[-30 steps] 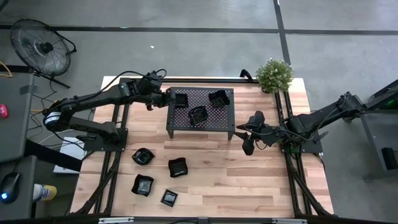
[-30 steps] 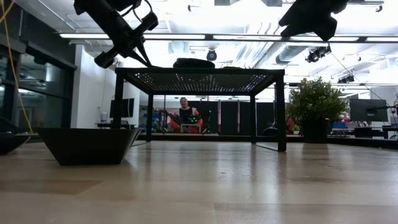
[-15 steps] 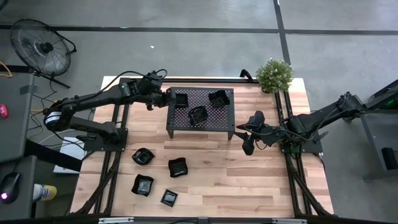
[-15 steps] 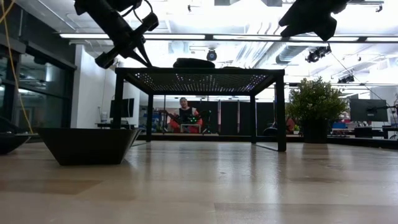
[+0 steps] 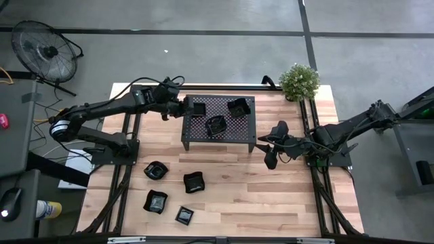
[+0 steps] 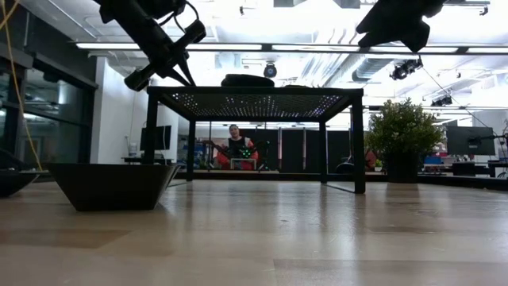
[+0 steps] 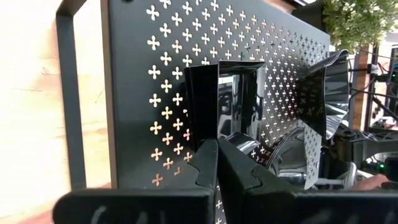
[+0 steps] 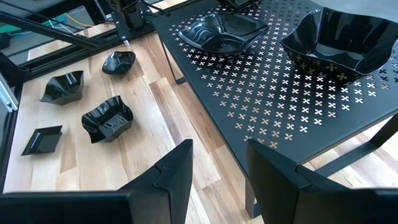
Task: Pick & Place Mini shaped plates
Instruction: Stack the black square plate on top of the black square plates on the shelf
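**Three dishes on the rack, four on the wood**

Three mini shaped plates (image 5: 215, 125) sit on the perforated mesh rack (image 5: 218, 136); four more (image 5: 194, 181) lie on the wooden surface (image 5: 271, 196). The left tool (image 5: 184, 107), clenched on the rim of a square plate, hangs at the rack's edge. The right tool (image 8: 217, 165) stands released, empty, beside the rack. Only the low view shows a seated person (image 6: 236, 147) beyond.

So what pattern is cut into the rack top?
Small cross-shaped holes across the black rack, clearest in the right wrist view.
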